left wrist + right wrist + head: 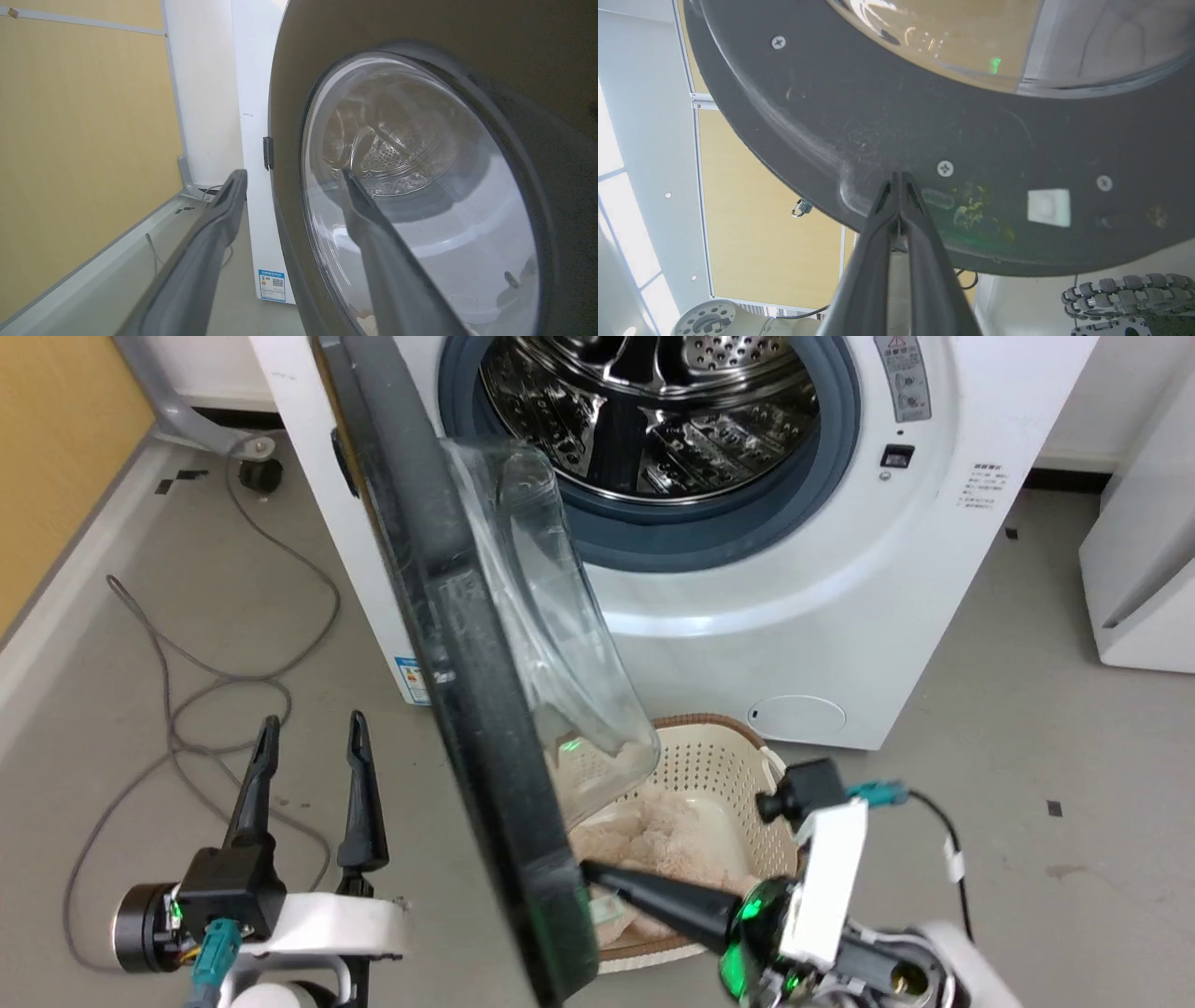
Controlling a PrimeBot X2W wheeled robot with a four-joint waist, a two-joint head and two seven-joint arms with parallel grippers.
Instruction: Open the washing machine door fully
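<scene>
You see a grey floor [980,803] ahead, a yellow wall [47,448] on the left with pale skirting [56,607], a grey cable [168,700] looping across the floor, and a white appliance [1144,569] at right.

the right gripper [900,181] has its two dark fingers pressed together, tips against the scuffed black inner face of the washing machine door [859,107], just beside a screw [945,168]. a white square tab [1048,207] sits further along the rim (the clear glass bowl [971,42] bulges above). a yellow wall panel [761,219] lies beyond.
</scene>
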